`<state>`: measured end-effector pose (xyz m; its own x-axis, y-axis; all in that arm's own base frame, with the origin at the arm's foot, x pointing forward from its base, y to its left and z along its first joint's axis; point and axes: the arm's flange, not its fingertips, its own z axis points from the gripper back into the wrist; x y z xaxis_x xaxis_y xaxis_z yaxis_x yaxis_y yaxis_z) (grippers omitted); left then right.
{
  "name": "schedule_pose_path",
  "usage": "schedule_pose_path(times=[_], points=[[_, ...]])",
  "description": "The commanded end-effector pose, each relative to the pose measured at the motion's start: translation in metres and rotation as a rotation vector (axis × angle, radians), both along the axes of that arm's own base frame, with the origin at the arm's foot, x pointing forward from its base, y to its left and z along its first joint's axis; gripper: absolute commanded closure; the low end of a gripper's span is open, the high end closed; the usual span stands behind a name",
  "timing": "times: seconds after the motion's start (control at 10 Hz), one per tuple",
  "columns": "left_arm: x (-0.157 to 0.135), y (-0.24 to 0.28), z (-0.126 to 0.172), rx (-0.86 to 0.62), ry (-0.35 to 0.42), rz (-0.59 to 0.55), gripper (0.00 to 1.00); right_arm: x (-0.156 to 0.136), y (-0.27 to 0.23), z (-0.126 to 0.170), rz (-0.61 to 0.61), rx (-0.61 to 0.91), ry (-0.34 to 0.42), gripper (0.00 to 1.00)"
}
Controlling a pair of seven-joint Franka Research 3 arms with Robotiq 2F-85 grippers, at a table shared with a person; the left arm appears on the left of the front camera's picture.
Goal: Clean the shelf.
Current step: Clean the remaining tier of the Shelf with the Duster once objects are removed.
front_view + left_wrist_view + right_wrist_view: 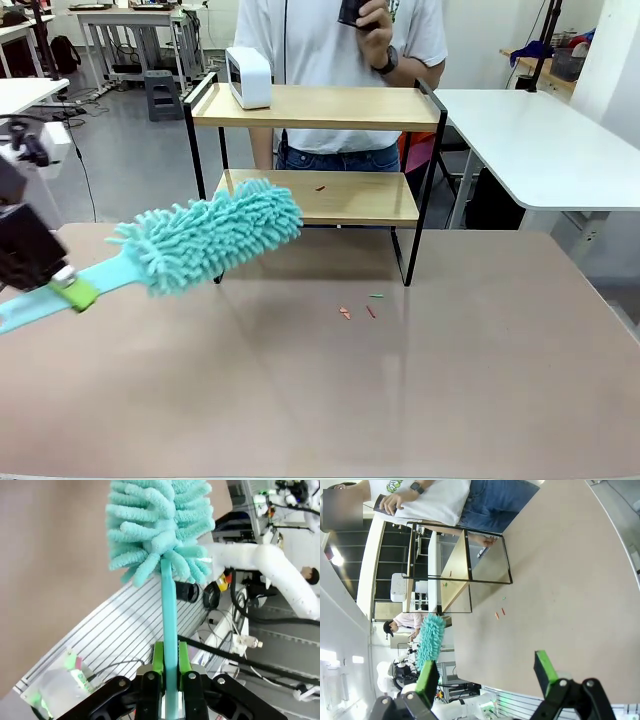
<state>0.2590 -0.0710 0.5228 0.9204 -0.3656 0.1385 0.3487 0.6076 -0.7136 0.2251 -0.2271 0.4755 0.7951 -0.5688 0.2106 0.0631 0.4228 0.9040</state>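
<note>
At 9 o'clock of front view: left gripper (72,288), well above table (420,400), wrist angled toward 3 o'clock, green pads clenched on flat teal handle of duster (210,240). Fluffy duster head pointing toward 2 o'clock, raised off the tabletop, tip just in front of lower board's left end; contact with it impossible to tell. In left wrist view, handle pinched dead centre between both fingers, running straight to 12 o'clock. Shelf (320,106) at 12 o'clock of table, standing upright on four legs at far edge, just before person (340,50). White box (248,77) on top board's left end; small red scrap (320,187) on lower board. A few red and green scraps (357,312) on table near shelf's front right leg. Person's hand (372,20) up at chest, gripping a dark object. In right wrist view: right gripper (487,672) released, fingers spread wide, nothing between, hanging well back from shelf, view rolled sideways.
</note>
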Motion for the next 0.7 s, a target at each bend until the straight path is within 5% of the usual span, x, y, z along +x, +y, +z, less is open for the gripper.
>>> schedule_pose_path(times=[0.0, 0.6], points=[[0.028, -0.027, 0.011, -0.005, -0.017, 0.131, 0.87, 0.002, 0.000, 0.001, 0.002, 0.006, -0.040, 0.00], [0.083, -0.073, 0.015, 0.075, -0.105, 0.424, 0.87, 0.002, 0.000, 0.001, 0.002, 0.006, -0.040, 0.00]])
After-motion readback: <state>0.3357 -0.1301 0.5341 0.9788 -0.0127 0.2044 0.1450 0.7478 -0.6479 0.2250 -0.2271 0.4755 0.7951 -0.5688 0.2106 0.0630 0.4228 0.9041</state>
